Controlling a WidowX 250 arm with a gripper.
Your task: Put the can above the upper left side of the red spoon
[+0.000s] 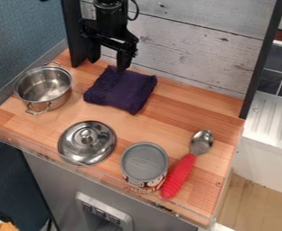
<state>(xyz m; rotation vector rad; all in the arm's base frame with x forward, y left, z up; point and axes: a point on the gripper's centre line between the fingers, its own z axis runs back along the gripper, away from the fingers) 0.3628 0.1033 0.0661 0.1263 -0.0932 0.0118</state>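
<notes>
The black gripper [109,62] hangs at the top, left of centre, over the back edge of the dark purple cloth. Its two fingers stand apart, with nothing seen between them. Near the front edge of the counter the can [144,161] stands upright, its grey round end facing up and a red and white label on its side. Just right of the can lies the red spoon [180,175], slanting from its handle at the lower left to its metal bowl at the upper right. Can and handle are very close; whether they touch I cannot tell.
The folded purple cloth [121,89] lies below the gripper. A steel pot [44,85] stands at the left, and a steel lid [86,142] lies left of the can. A low transparent edging [22,137] borders the wooden counter [185,108]; a plank wall [198,49] stands behind.
</notes>
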